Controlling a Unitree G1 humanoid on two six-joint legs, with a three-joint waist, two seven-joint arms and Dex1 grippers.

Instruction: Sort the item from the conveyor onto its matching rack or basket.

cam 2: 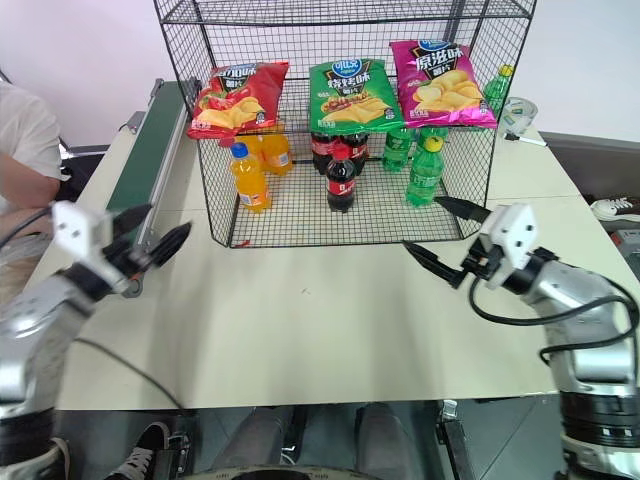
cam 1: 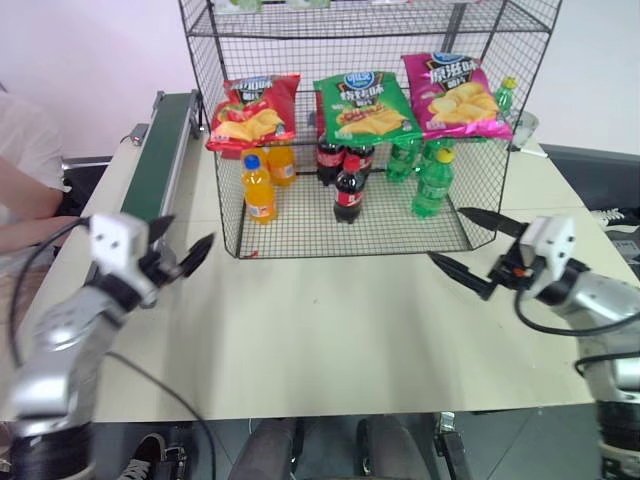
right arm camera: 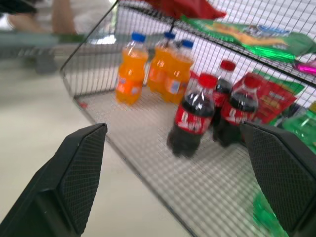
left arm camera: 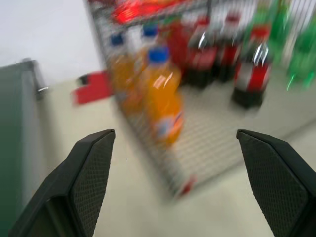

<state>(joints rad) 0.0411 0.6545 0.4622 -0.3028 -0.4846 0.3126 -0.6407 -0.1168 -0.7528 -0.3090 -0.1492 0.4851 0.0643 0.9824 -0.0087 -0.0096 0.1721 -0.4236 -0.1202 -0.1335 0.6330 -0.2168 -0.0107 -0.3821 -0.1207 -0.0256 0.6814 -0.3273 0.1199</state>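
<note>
The item, a glossy red crisp bag point(cam 1: 255, 112), lies on the left end of a wire shelf of the black mesh rack point(cam 1: 215, 190), with no gripper touching it. Along the table's left side runs the dark green conveyor point(cam 1: 165, 150), its belt bare. My left gripper point(cam 1: 188, 232) hovers open and empty beside the conveyor, in front of the rack's left corner. Off the rack's front right corner, my right gripper point(cam 1: 447, 234) is open and empty too. The wrist views show the black fingers point(left arm camera: 89, 173) point(right arm camera: 79, 173) spread wide towards the rack's bottles.
A green crisp bag point(cam 1: 365, 105) and a magenta one point(cam 1: 455, 95) share the shelf. Orange soda bottles point(cam 1: 258, 188), cola bottles point(cam 1: 348, 190) and green bottles point(cam 1: 430, 182) stand on the rack's floor. A person's arm point(cam 1: 25, 190) rests at the far left. The beige table point(cam 1: 330, 330) extends in front.
</note>
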